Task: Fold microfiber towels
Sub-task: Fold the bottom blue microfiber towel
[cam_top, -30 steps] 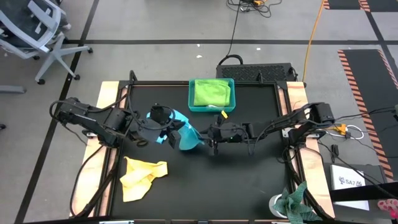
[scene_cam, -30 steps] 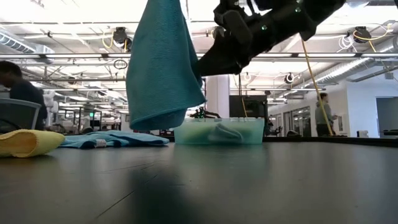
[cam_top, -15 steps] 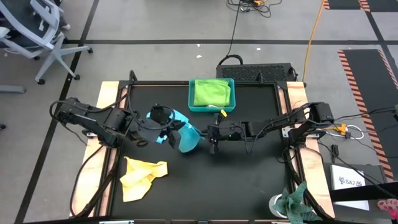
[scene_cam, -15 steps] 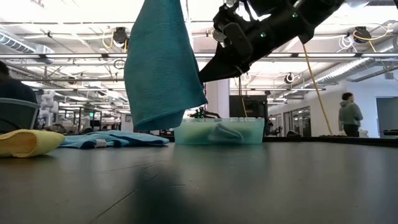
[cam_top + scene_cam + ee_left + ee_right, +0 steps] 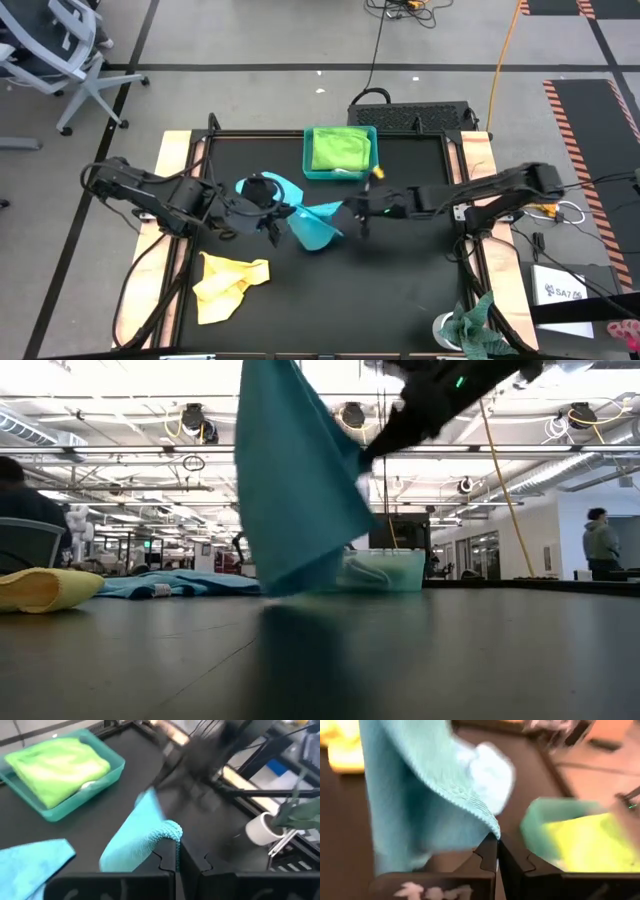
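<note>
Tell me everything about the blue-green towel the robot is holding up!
The turquoise towel is a soft, fuzzy cloth with a stitched edge. Both grippers pinch it: the left gripper is shut on one bunched corner and the right gripper is shut on another corner. It hangs between them over the middle of the black table, spread like a drooping sheet. In the low view its bottom tip reaches down to about the tabletop.
</note>
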Action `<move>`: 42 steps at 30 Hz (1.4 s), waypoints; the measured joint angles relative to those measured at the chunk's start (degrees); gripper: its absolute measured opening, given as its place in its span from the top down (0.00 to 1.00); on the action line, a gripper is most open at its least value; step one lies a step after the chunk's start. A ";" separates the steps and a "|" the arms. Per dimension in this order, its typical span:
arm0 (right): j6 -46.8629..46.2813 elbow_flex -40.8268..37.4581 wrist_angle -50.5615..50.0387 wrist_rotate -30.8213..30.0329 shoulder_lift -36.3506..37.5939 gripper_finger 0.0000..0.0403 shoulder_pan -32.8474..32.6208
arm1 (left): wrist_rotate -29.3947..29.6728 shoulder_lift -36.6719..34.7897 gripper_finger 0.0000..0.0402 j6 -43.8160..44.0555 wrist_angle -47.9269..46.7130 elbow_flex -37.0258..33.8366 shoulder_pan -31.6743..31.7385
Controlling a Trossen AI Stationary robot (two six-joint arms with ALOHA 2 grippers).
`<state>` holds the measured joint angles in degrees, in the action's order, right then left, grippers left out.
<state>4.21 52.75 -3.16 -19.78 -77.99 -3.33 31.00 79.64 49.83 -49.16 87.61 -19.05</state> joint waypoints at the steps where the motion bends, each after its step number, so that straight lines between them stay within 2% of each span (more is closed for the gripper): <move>1: 0.18 0.00 -0.46 -0.39 2.57 1.00 0.00 | 0.00 0.00 0.99 0.34 -0.61 -0.33 0.00; 8: 1.68 0.02 -0.96 -5.72 19.19 1.00 0.00 | 0.09 0.00 0.98 1.90 -0.09 -5.55 1.31; 14: 2.01 0.04 -0.98 -6.15 27.60 1.00 -0.04 | 0.05 0.01 0.98 1.47 2.34 -8.64 3.44; 23: 0.52 0.07 -4.52 -5.74 28.05 1.00 -0.17 | -0.76 0.00 0.98 -10.18 13.02 -8.80 7.62; 26: 0.75 0.07 -7.45 -6.16 28.08 1.00 -0.15 | -2.46 0.00 0.99 -10.96 12.63 -8.80 8.90; 33: 6.51 0.11 -12.78 -13.26 29.07 1.00 0.71 | -2.57 0.00 0.99 -11.21 10.10 -8.80 11.99; 42: 4.68 0.11 -28.53 -12.59 28.58 1.00 5.47 | -2.94 -0.02 0.99 -16.39 10.80 -8.80 18.53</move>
<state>8.88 52.86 -31.69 -32.37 -49.41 2.14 28.06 79.61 33.44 -38.36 78.81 -0.51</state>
